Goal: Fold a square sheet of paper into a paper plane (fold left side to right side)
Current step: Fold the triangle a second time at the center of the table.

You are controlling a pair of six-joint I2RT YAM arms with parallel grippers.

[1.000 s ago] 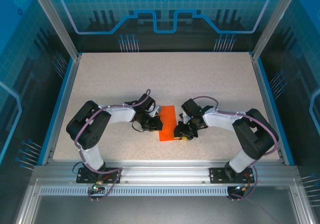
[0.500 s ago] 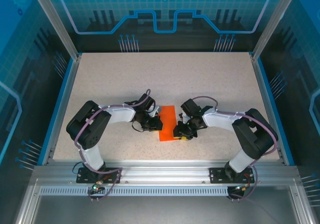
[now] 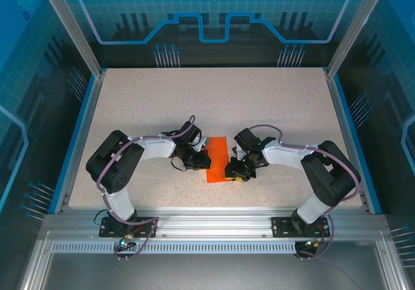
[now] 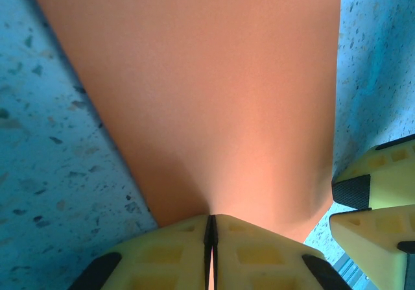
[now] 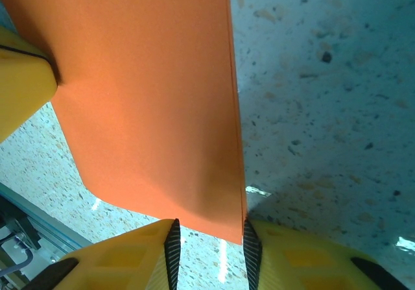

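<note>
The square sheet of paper (image 3: 217,160) is bright orange and lies on the table folded into a narrow rectangle between the two arms. In the right wrist view its doubled layers show along the right edge of the paper (image 5: 149,108). My left gripper (image 3: 203,161) is at the paper's left side, and the left gripper (image 4: 211,222) is shut on the rim of the sheet (image 4: 214,95), with a sliver of orange between the pads. My right gripper (image 3: 231,171) is at the near right corner. The right gripper (image 5: 209,228) stands open, its jaws astride that corner.
The speckled table (image 3: 259,102) has a blue rim (image 3: 83,134) on both sides and an aluminium rail (image 3: 214,222) along the near edge. Metal frame posts (image 3: 71,27) rise at the back corners. The right gripper's yellow fingers (image 4: 369,199) sit close beside the paper.
</note>
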